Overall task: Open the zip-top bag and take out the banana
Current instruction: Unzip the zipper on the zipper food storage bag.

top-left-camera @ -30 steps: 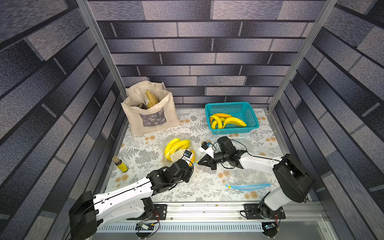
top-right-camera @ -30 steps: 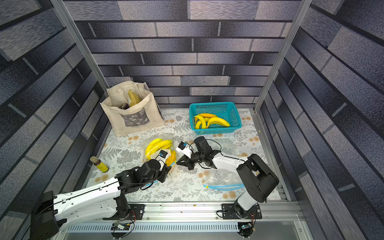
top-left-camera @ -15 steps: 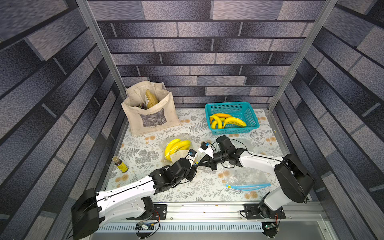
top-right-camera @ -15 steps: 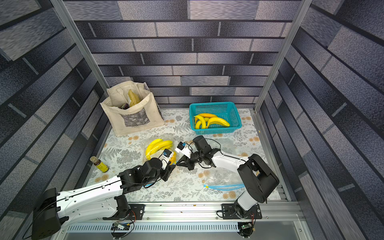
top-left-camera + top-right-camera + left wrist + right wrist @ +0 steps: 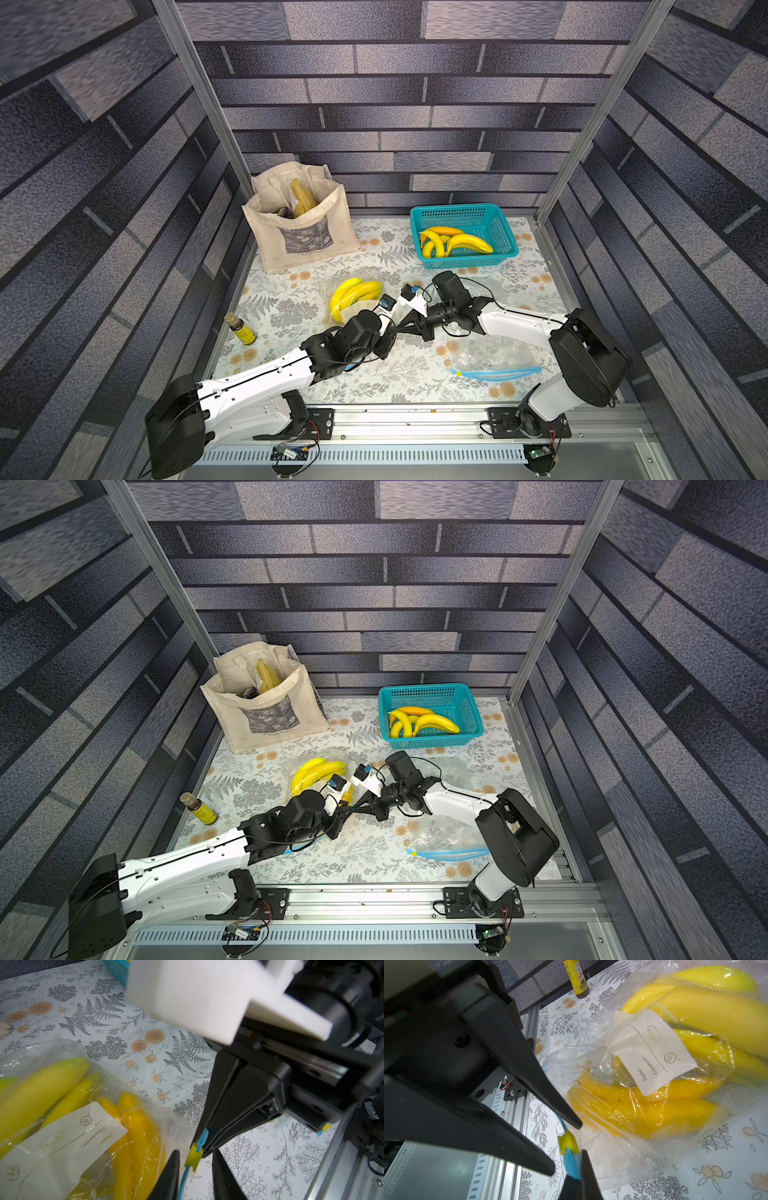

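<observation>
1. bag (image 5: 360, 306), bananas (image 5: 353, 291) inside, lies on the mat (image 5: 291, 307) just 9 o'clock of its centre in both top views.
2. right gripper (image 5: 577, 1172) is clenched on the blue zip (image 5: 572, 1164) end, at the bag's 4 o'clock corner.
3. left gripper (image 5: 195, 1152) is released; its fingers (image 5: 172, 1167) straddle the yellow slider (image 5: 194, 1157), a gap on each side.

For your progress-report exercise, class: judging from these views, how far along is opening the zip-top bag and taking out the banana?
Done: the right gripper is shut on the blue zip strip of the clear plastic zip-top bag. In hand: the left gripper straddles the small yellow plastic slider with open jaws, not yet clamped. Left: slide it open, then lift out the yellow bananas inside.
</observation>
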You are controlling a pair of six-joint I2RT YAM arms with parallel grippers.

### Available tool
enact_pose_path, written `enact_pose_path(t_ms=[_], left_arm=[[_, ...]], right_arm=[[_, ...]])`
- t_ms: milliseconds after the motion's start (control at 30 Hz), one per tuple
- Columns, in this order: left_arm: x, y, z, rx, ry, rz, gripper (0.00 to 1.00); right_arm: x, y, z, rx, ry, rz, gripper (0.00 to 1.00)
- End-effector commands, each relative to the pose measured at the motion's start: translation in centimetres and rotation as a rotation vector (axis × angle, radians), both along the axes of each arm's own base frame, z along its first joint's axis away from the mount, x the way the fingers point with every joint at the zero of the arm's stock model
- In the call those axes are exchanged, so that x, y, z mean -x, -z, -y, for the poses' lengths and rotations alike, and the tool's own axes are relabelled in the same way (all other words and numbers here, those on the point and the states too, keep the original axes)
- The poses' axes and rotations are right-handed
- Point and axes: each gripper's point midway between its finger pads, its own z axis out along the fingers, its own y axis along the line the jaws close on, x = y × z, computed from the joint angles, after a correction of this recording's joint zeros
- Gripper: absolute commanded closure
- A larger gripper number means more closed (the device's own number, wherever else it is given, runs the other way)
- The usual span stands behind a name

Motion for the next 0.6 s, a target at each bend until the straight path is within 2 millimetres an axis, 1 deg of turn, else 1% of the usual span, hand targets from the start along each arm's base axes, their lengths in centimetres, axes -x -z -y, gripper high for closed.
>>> enact_pose_path(t_ms=[0,100,167,300,400,500,567], left_arm=[[-0.03,-0.74,0.36,0.018,0.025,0.014,0.74],[0.01,-0.53,0.44,0.014,0.033,0.002,0.82],[0.05,-0.34,0.56,0.01,0.039,-0.006,0.85],[-0.1,-0.16,0.64,0.003,0.038,-0.008,0.85],[-0.14,0.03,0.62,-0.003,0.035,-0.012,0.82],[-0.2,0.11,0.53,-0.005,0.03,-0.013,0.82],[-0.25,0.03,0.38,-0.004,0.023,-0.009,0.84]], right_arm=[[0.49,-1.83,-0.49,-0.036,-0.037,0.013,1.0],[0.55,-2.04,-0.53,-0.04,-0.042,0.011,1.0],[0.61,-2.11,-0.51,-0.04,-0.045,0.01,1.0],[0.68,-2.07,-0.44,-0.035,-0.046,0.009,1.0],[0.68,-2.17,-0.47,-0.037,-0.047,0.009,1.0],[0.66,-2.3,-0.56,-0.041,-0.051,0.005,1.0],[0.64,-2.24,-0.59,-0.039,-0.051,0.002,1.0]])
